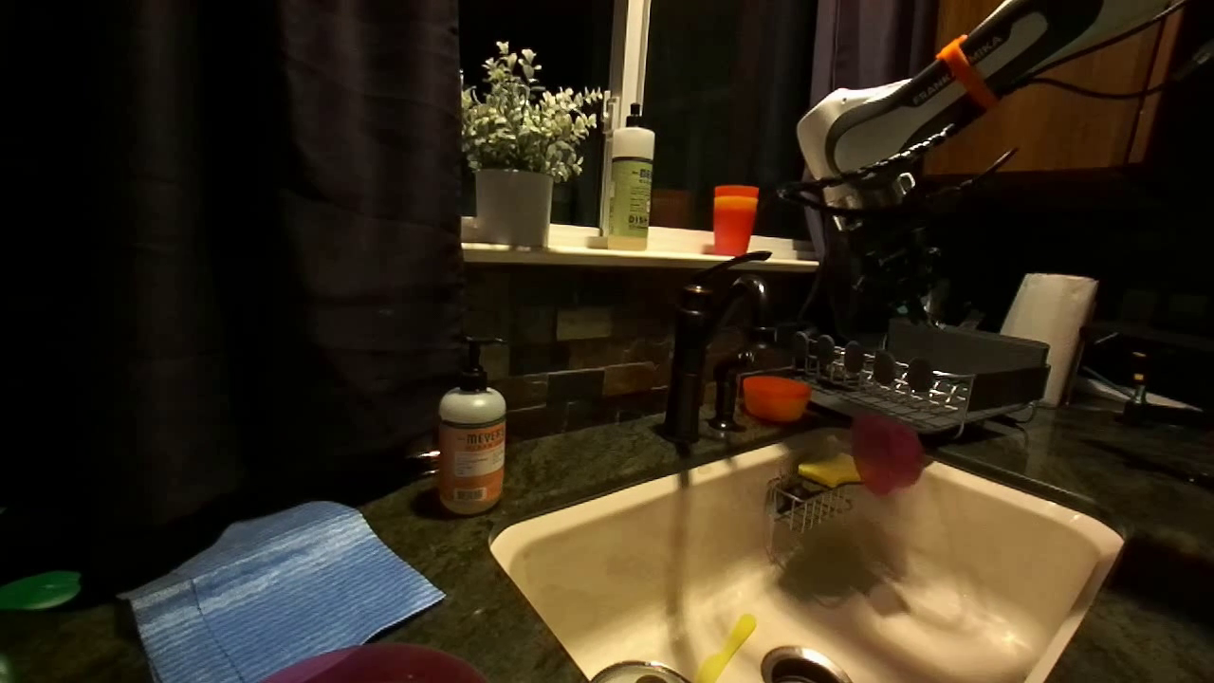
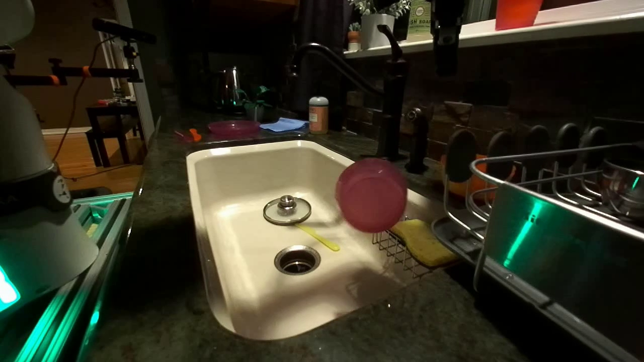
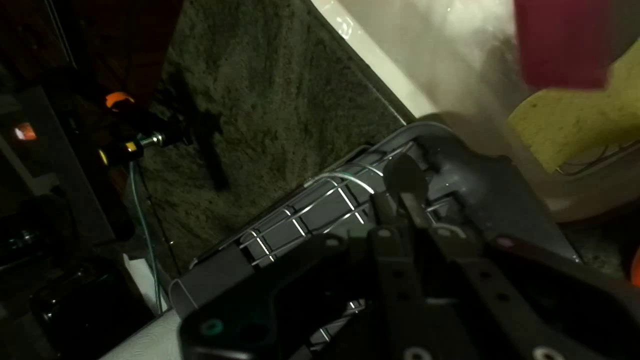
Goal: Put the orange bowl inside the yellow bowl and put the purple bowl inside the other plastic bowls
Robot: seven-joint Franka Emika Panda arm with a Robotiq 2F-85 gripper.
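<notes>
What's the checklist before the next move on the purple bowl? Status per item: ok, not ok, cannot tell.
1. Pincer free of load: ok; it looks shut with nothing held.
2. Pincer clear of the dish rack: ok; a gap shows beneath it in an exterior view.
3. Purple bowl at rest: not ok; blurred, tipped on its side, apparently in mid-air over the sink.
4. Orange bowl upright: ok; it stands near the faucet.
5. Orange bowl inside the yellow bowl: cannot tell; no yellow bowl can be made out.
6. Purple bowl nested with the orange one: not ok; the two are apart.
</notes>
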